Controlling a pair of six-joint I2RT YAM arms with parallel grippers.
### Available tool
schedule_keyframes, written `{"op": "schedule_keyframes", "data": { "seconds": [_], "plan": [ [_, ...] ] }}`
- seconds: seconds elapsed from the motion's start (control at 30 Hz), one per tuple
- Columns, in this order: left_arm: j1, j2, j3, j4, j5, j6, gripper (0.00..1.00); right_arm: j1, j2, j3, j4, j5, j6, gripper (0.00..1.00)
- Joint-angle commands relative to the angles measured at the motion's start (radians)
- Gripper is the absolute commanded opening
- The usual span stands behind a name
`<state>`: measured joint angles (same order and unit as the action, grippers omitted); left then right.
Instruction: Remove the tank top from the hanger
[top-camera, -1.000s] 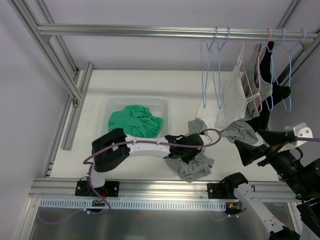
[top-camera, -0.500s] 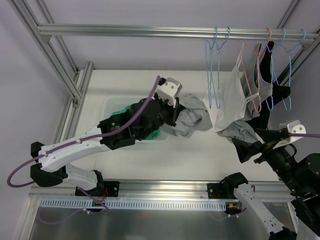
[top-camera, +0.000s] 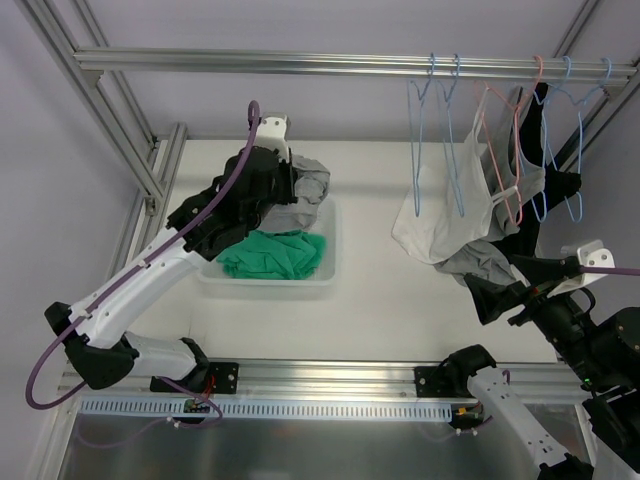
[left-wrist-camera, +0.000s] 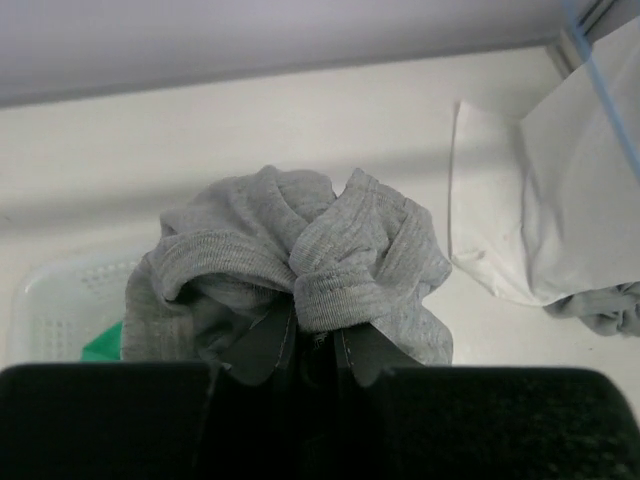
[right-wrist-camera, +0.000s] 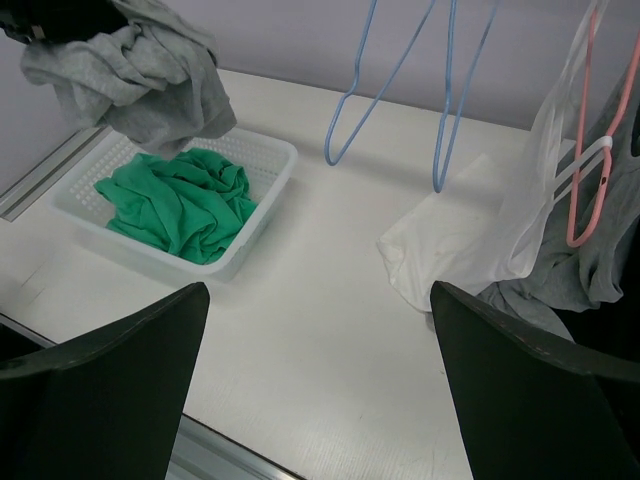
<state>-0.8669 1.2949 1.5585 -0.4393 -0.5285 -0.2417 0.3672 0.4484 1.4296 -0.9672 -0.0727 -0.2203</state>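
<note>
The grey tank top is bunched up in my left gripper, off any hanger. It hangs above the back edge of the white basket. In the left wrist view my left gripper is shut on a fold of the tank top. The tank top also shows at the top left of the right wrist view. My right gripper is open and empty at the right side, above bare table. Two blue hangers hang empty on the rail.
A green garment lies in the basket. A white garment hangs from a pink hanger with its hem on the table. A grey garment and a black one hang at the far right.
My left arm has carried the grey tank top from the front middle of the table up and back to the left, above the basket. The right arm has barely moved.
</note>
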Motion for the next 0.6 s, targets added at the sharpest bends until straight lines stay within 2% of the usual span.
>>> {"op": "schedule_keyframes", "data": {
  "seconds": [0.0,0.33,0.57],
  "plan": [
    [0.052,-0.010,-0.057,-0.009,0.134,-0.103,0.00,-0.001,0.009,0.002,0.061,-0.021,0.013,0.99],
    [0.055,-0.005,-0.221,-0.006,0.159,-0.215,0.00,0.001,0.013,-0.041,0.090,-0.026,0.018,0.99],
    [0.091,0.052,-0.249,-0.001,0.147,-0.229,0.00,-0.001,0.021,-0.064,0.108,-0.045,0.024,0.99]
  ]
}}
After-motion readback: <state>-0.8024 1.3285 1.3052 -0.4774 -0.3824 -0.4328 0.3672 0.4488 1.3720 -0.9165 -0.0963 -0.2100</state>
